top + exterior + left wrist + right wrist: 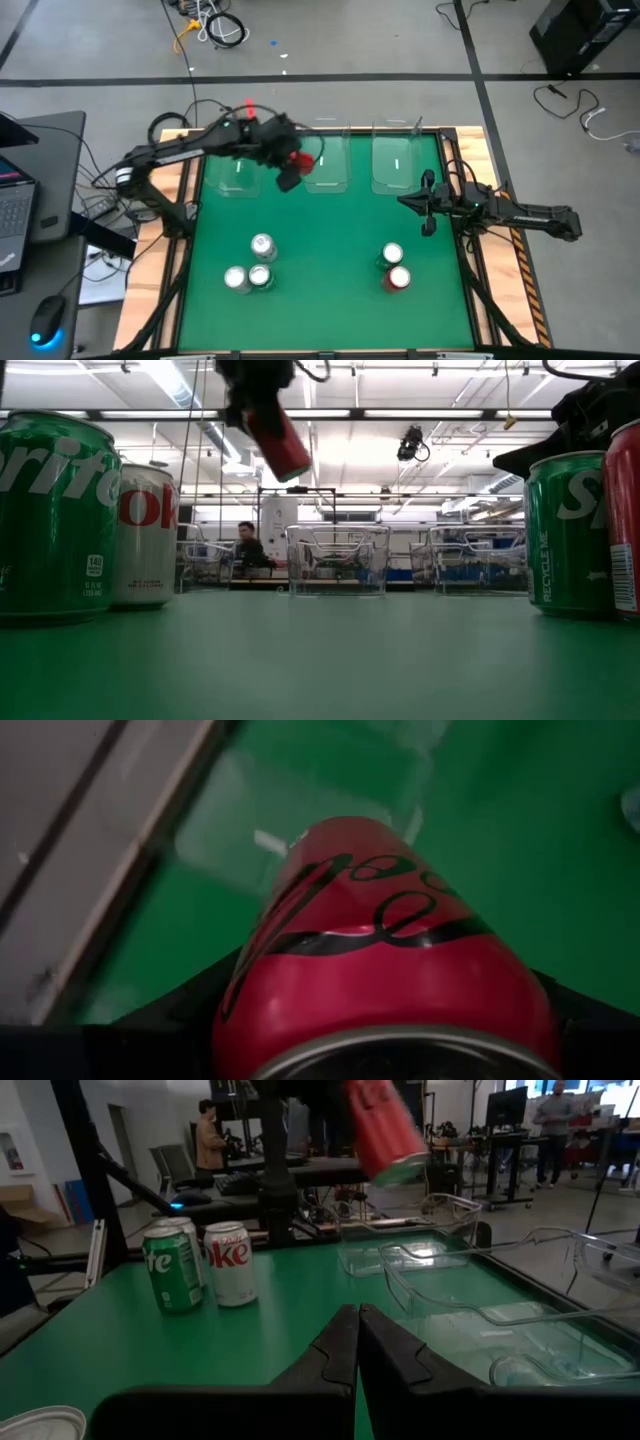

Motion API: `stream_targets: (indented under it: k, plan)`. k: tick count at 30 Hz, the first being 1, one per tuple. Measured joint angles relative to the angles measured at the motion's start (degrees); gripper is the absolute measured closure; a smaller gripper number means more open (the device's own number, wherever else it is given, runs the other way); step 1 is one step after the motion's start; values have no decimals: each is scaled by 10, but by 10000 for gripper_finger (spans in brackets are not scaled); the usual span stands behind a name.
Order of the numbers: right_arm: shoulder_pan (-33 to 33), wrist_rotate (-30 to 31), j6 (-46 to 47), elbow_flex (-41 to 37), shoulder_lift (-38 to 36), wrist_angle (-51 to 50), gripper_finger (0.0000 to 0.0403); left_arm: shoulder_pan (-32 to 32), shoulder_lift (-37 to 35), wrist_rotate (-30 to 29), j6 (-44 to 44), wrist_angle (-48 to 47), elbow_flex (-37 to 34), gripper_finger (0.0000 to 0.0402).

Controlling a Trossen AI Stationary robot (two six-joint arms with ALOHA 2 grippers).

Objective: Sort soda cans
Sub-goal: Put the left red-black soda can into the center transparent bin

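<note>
While airborne in the left gripper (290,166), the red can (279,440) hangs tilted.

Can (296,160) above bins (327,165), mid-row.

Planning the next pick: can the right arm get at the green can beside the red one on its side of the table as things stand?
Probably yes. The right gripper waits shut, just behind the green can, with bare mat between them. The standing red can touches it only on the near side, and the left gripper is off by the bins.
</note>
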Motion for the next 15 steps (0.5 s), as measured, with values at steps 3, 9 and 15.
stream_targets:
  k: [3, 9, 15]
  plan:
    - [0, 0, 0, 0, 0, 0, 382, 14, 50, 2, 37, 20, 46, 105]
    - [0, 0, 0, 0, 0, 0, 382, 36, 157, 42, 80, 24, 142, 105]
    - [0, 0, 0, 0, 0, 0, 382, 56, 256, 49, 105, -10, 208, 105]
